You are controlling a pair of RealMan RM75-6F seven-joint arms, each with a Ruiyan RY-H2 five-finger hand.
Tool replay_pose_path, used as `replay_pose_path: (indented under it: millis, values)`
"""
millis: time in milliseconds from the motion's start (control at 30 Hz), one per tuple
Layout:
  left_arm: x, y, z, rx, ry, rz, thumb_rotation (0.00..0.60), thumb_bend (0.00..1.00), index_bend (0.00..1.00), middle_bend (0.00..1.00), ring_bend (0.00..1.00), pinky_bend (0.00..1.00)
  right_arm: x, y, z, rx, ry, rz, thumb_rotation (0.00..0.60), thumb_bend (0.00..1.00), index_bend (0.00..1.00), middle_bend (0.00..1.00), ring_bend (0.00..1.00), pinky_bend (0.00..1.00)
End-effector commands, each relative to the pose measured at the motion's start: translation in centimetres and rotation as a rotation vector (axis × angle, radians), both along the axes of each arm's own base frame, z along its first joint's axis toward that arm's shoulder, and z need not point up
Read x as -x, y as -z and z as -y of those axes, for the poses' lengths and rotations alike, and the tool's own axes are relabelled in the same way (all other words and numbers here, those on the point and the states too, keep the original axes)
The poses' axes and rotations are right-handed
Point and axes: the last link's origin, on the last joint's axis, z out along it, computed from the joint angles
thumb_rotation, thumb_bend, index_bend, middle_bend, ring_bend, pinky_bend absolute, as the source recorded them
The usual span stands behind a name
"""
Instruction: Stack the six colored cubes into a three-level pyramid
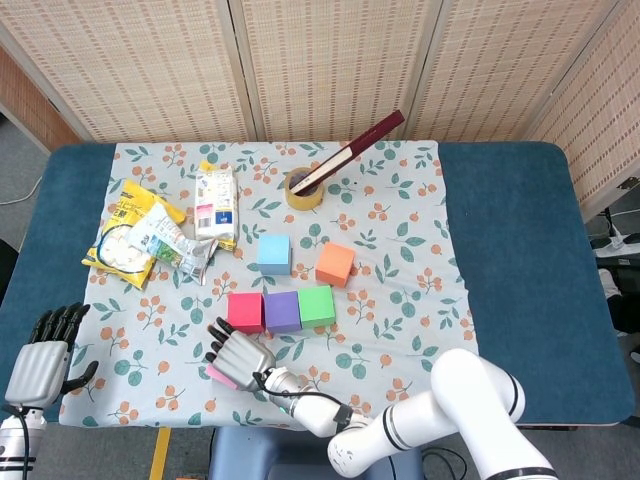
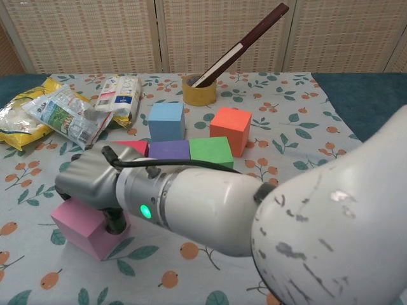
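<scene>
The robot's right hand lies over the pink cube at the table's near edge, fingers curled down onto it, though whether they truly clamp it cannot be told. A loose grip could drop the cube or knock the red, purple and green base row. The left hand waits empty, fingers spread.

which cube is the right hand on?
The pink cube, alone near the front table edge. The right hand rests on top of it; the other five sit farther back, untouched.
</scene>
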Motion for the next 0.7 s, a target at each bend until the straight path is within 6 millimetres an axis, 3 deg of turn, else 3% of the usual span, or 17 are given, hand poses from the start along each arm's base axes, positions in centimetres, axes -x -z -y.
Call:
replay_pose_path:
  millis: [33, 267, 700]
  values:
    - [0.0, 0.0, 0.0, 0.002, -0.001, 0.0, 0.6, 0.31, 0.0, 0.04, 0.0, 0.05, -0.2, -0.1, 0.1, 0.009, 0.009, 0.04, 0.6, 0.22, 0.5, 0.38, 0.04, 0.0]
    - [0.0, 0.1, 0.0, 0.005, 0.0, -0.001, 0.6, 0.31, 0.0, 0.04, 0.0, 0.05, -0.7, -1.5, 0.3, 0.022, 0.015, 0.097, 0.6, 0.22, 0.55, 0.42, 0.07, 0.0]
    - [-0.4, 0.8, 0.3, 0.041, 0.009, -0.007, 0.6, 0.32, 0.0, 0.04, 0.0, 0.05, -2.8, -11.8, 2.7, 0.228, 0.249, 0.268, 0.6, 0.22, 0.56, 0.43, 0.08, 0.0]
